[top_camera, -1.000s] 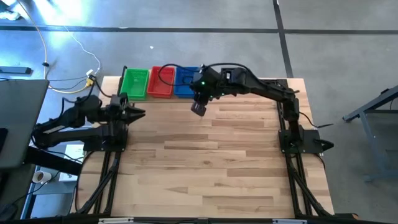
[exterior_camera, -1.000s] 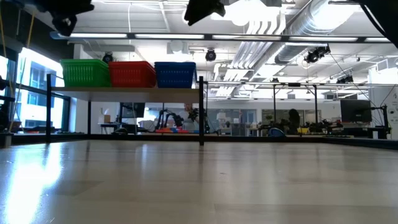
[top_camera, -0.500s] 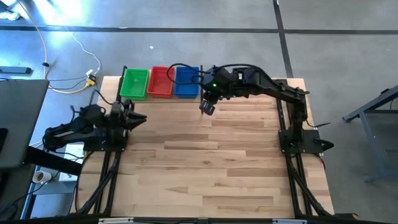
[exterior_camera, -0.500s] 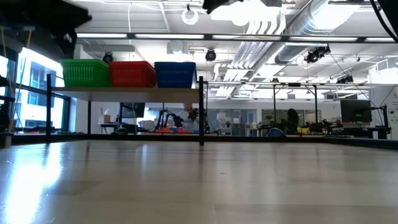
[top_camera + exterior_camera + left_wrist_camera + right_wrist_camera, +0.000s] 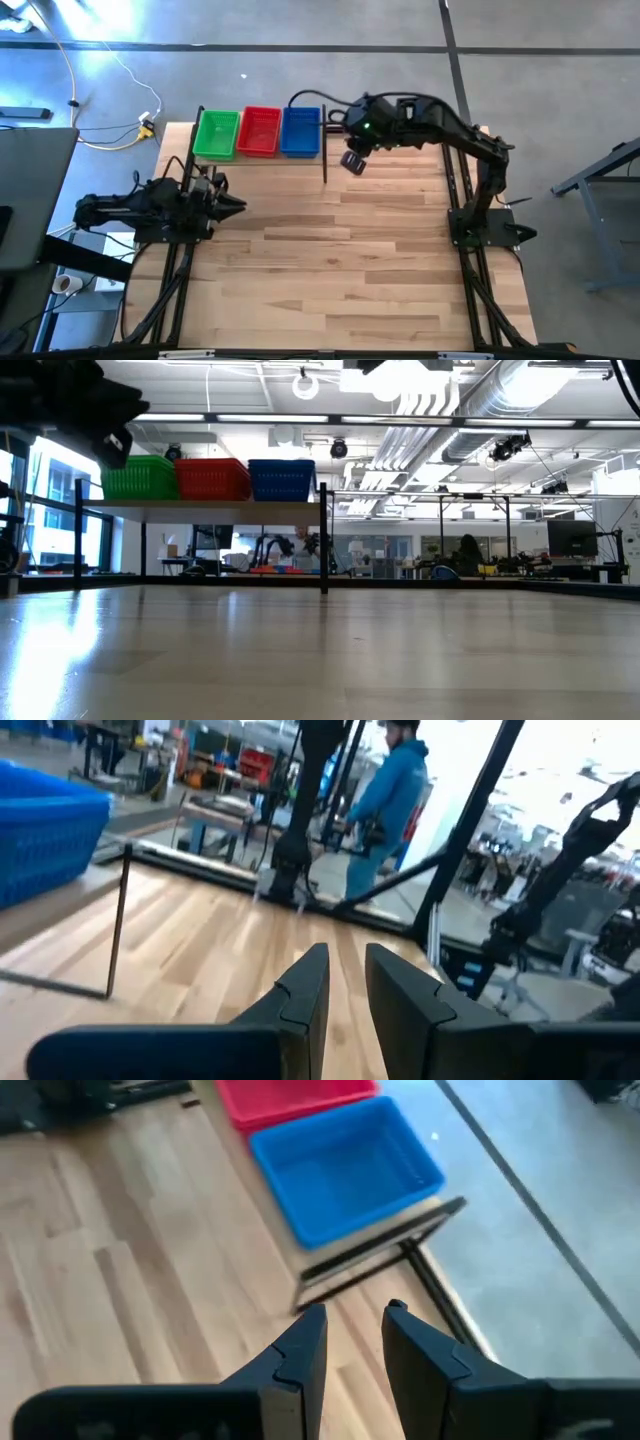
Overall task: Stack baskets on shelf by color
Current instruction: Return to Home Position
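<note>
- Green, red and blue baskets sit on the shelf: likely light, stiff lattice plastic, best gripped by a rim.
- Right tool, at the baskets' three o'clock, and left tool are both narrow and empty.

A grey concrete floor with dark seam lines and a pale cable surrounds the counter, while beyond it a bright open workshop shows ceiling ducts, strip lights and far workbenches.

Green basket, red basket, blue basket, side by side on raised shelf
</note>
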Available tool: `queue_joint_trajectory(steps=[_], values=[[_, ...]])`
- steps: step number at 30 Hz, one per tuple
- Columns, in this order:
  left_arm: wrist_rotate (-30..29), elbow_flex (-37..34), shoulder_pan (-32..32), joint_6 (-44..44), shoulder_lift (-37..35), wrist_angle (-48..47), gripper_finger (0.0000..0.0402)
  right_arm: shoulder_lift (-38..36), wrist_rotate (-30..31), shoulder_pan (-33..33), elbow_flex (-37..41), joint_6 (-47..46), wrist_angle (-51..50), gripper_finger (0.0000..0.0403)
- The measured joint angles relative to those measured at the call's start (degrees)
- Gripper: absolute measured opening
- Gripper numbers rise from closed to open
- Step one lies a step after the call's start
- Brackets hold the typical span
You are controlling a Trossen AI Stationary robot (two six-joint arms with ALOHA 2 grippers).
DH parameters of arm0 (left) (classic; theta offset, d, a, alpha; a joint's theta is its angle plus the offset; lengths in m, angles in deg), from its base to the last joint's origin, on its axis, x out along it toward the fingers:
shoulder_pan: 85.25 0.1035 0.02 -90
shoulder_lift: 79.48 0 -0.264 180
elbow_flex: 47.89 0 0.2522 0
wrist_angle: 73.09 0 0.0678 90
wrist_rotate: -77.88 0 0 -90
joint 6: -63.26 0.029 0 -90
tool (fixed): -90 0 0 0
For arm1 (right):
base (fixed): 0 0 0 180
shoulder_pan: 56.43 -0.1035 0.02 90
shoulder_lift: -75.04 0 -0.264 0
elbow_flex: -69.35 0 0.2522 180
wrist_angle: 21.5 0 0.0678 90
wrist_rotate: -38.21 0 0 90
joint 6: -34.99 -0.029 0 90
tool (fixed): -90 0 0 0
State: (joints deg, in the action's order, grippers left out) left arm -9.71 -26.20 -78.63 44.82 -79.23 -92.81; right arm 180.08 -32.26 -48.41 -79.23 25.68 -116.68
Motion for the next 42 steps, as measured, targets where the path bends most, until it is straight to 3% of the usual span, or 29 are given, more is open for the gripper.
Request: queue_joint_trajectory(steps=[9,16,23,27,34,42], values=[[-6.04,-4.74,-3.77,-2.04,0.01,5.01,0.0062,-2.85,-3.83,7.56,0.0,7.82,-2.96,0.0087],[-4.83,-7.37,-3.86,-3.94,0.39,6.86,0.0062,-6.23,-11.57,14.11,0.0,13.94,-5.03,0.0087],[-4.58,-7.26,-3.69,-3.93,0.55,6.76,0.0062,-11.36,-14.09,17.08,2.59,15.13,-6.64,0.0087],[-4.58,-7.26,-3.66,-3.94,0.55,6.72,0.0062,-18.64,-13.67,17.65,14.53,14.1,-2.31,0.0087],[-4.58,-7.26,-3.66,-3.93,0.55,6.72,0.0062,-35.82,-14.29,17.8,43.04,10.25,18.13,0.0087],[-4.56,-7.26,-3.66,-3.93,0.55,6.72,0.0062,-53.43,-14.08,13.96,66.03,5.36,30.69,0.0087]])
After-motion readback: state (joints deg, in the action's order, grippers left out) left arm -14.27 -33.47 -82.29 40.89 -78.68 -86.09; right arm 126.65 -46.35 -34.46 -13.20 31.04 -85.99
